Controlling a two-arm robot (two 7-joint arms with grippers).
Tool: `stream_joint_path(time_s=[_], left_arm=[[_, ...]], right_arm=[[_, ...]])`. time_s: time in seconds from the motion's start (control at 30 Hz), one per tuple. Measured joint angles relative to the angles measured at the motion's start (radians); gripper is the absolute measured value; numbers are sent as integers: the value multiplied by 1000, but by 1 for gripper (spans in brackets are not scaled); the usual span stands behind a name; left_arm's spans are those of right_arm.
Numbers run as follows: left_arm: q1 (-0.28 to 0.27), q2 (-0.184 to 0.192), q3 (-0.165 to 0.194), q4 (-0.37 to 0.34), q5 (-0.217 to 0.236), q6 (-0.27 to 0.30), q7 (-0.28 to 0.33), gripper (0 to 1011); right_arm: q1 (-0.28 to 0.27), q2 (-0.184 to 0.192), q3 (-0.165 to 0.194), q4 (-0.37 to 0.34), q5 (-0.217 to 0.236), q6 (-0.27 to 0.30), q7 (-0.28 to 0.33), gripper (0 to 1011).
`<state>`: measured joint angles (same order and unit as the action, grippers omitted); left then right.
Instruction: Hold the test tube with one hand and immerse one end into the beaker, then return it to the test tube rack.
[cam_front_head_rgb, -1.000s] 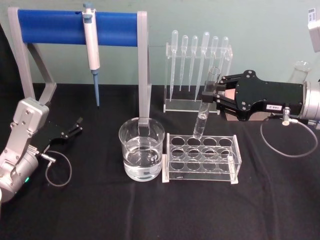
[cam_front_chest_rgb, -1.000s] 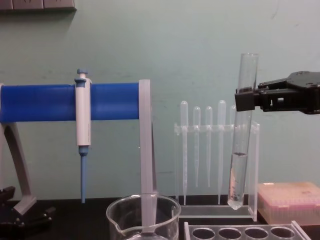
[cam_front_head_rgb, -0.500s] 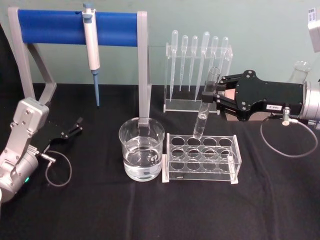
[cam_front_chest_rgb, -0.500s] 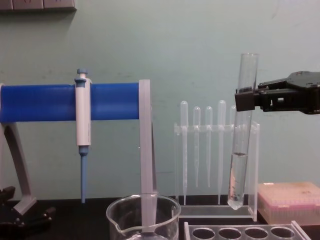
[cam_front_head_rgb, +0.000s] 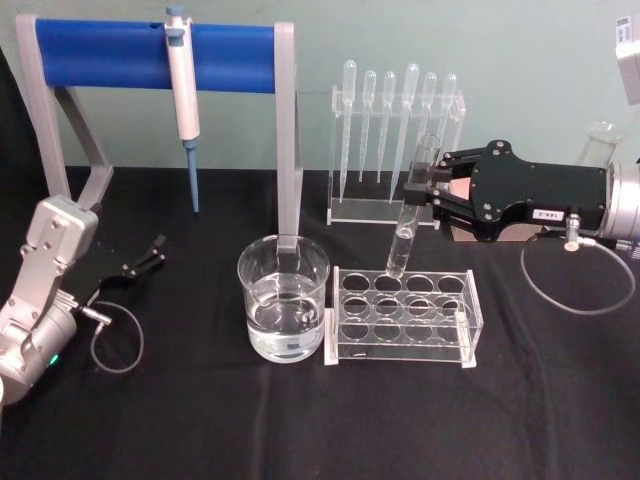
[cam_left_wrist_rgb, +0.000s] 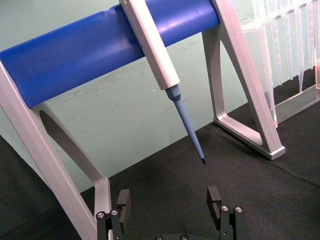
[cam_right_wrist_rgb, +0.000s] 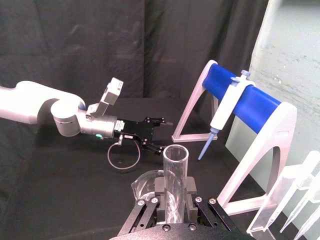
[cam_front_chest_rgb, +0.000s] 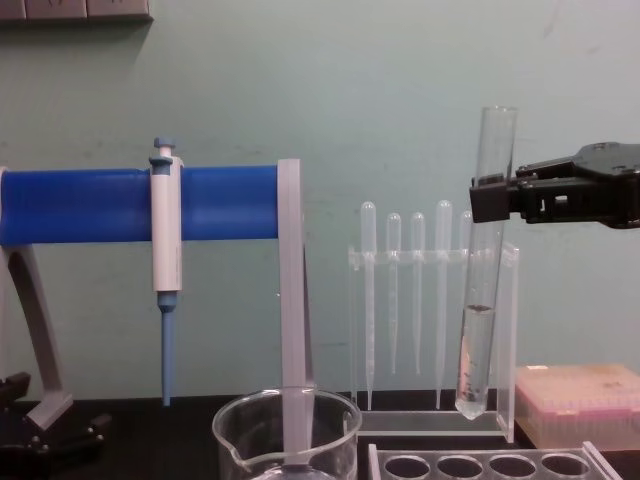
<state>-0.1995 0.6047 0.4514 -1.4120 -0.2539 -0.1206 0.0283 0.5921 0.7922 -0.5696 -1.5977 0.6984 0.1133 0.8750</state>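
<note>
My right gripper is shut on the upper part of the test tube, which hangs slightly tilted above the back row of the clear tube rack. In the chest view the test tube holds some liquid in its lower part, and its bottom end is clear of the rack. The beaker, part full of clear liquid, stands on the black table to the left of the rack. The right wrist view shows the tube clamped between the black fingers. My left gripper rests open at the far left of the table.
A blue-barred stand with a hanging pipettor is at the back left. A clear holder of plastic pipettes stands behind the rack. A pink tip box sits at the right. A grey cable loops below the right wrist.
</note>
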Motion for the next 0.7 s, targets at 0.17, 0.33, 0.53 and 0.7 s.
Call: stream_joint_path(time_s=[0.17,0.33,0.53,0.7], left_arm=[[0,0,0,0,0,0,0,1000],[0,0,0,0,0,0,0,1000],[0,0,0,0,0,0,0,1000],[0,0,0,0,0,0,0,1000]], right_arm=[[0,0,0,0,0,0,0,237],[0,0,0,0,0,0,0,237],[0,0,0,0,0,0,0,237],[0,0,0,0,0,0,0,238]])
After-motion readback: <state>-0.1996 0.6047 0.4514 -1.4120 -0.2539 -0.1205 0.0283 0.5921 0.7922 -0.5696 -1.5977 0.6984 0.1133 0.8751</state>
